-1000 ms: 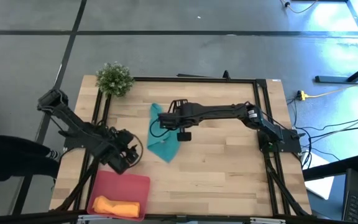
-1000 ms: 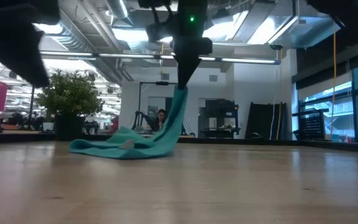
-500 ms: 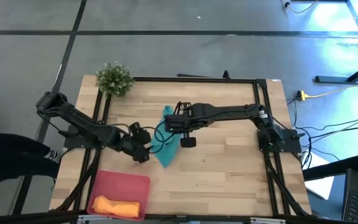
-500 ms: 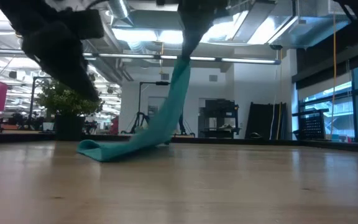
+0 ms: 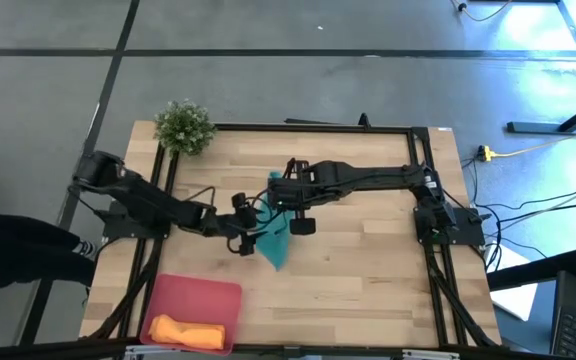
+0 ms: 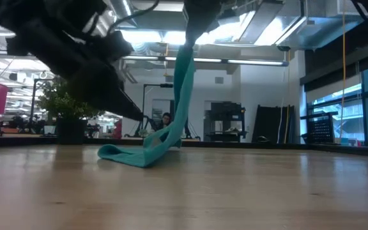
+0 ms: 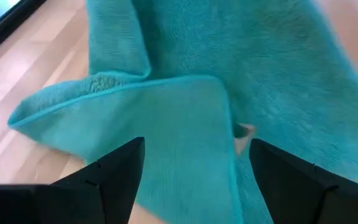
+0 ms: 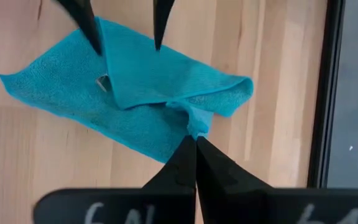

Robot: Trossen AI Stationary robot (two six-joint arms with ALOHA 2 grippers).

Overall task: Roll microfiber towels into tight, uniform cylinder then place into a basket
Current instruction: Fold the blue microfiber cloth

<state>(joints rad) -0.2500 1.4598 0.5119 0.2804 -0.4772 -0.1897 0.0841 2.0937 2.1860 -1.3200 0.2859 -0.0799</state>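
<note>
A: Starting at nine o'clock on the bench (image 5: 368, 270), the left hand (image 5: 246, 238) reaches in toward the centre, fingers (image 7: 114, 171) spread apart, nothing between them, tips poised just over the teal towel (image 5: 274, 238).

B: And down at seven o'clock, the pink basket (image 5: 196, 296) sits with the orange towel (image 5: 186, 331) rolled up inside it, at its near edge.

A: Up at eleven o'clock, a small potted plant (image 5: 184, 126) stands on the bench corner.

B: Centre stage now: the right hand (image 8: 194, 144) is pinched tight on one edge of the teal towel and holds it up. From the low camera the cloth hangs down in a long strip, and its lower part lies crumpled on the wood.

A: The right wrist camera shows the rest of that towel spread on the bench, one corner folded over, with the two left fingertips pointing down at it.

B: The right arm stretches in from three o'clock, across to the middle.

A: Far behind the bench, a person (image 6: 165, 120) shows in the room.
</note>
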